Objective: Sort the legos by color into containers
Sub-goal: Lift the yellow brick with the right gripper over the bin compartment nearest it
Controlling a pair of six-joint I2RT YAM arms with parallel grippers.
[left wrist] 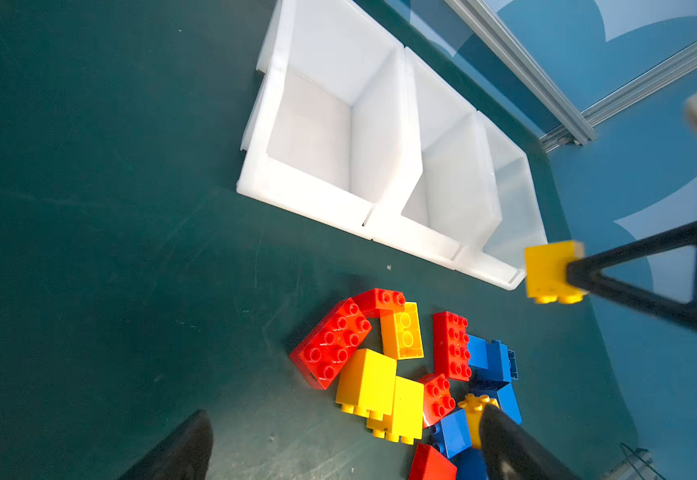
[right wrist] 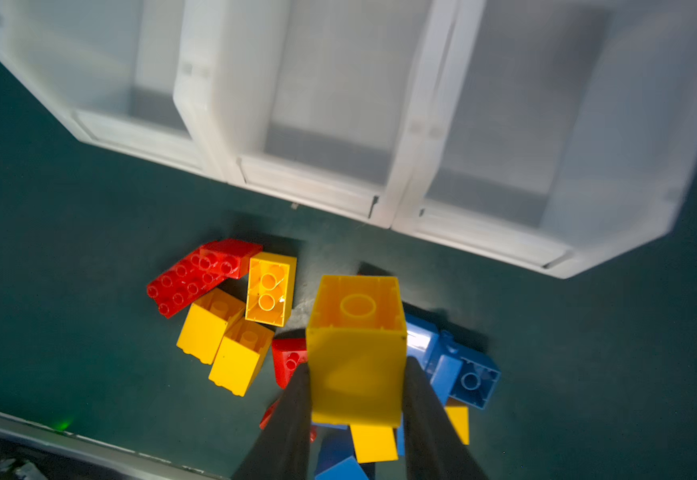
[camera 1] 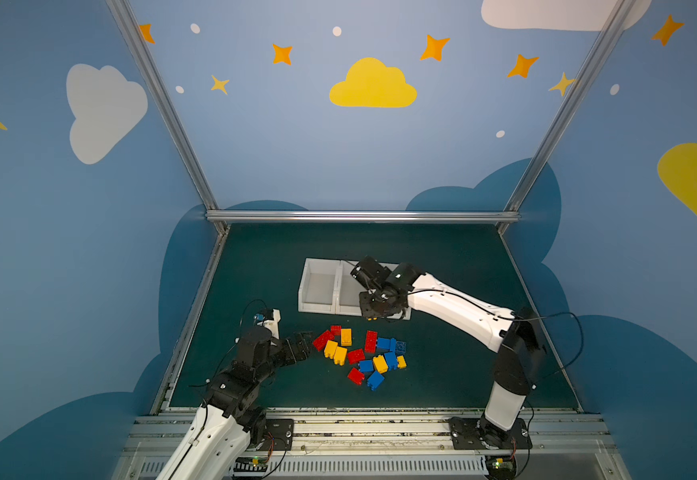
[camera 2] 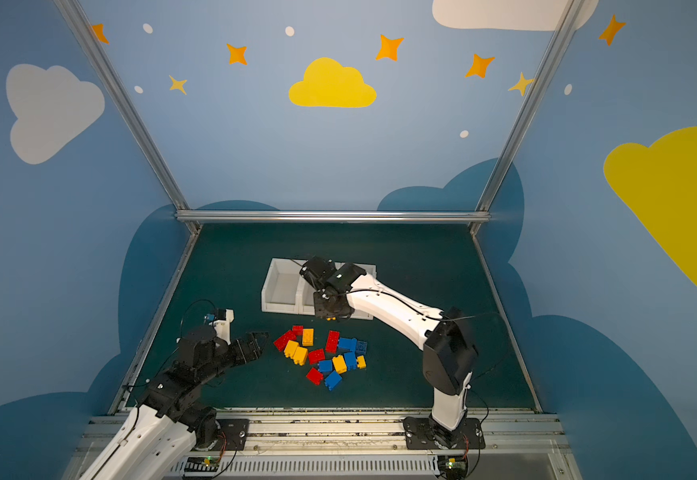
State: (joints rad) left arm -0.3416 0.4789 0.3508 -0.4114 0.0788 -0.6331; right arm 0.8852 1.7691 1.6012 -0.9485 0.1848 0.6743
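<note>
Red, yellow and blue legos (camera 1: 363, 357) (camera 2: 326, 357) lie in a loose pile on the green mat, in front of the white containers (camera 1: 303, 291) (camera 2: 267, 286) (left wrist: 309, 195) (right wrist: 305, 187). What shows of the bins' insides holds no brick. My right gripper (camera 1: 373, 316) (camera 2: 330, 318) (right wrist: 357, 368) hangs over the bins' front edge, shut on a square yellow brick (right wrist: 357, 332) (left wrist: 550, 270) held studs down. My left gripper (camera 1: 305, 340) (camera 2: 259, 338) (left wrist: 346, 413) stands open just left of the pile, low over the mat, with nothing between its fingers.
A long red brick (left wrist: 330, 345) lies nearest the left gripper, at the pile's left edge. An aluminium frame rail (camera 1: 363, 216) closes the mat at the back, with slanted rails along both sides. Both arm bases sit on the front rail (camera 1: 363, 428).
</note>
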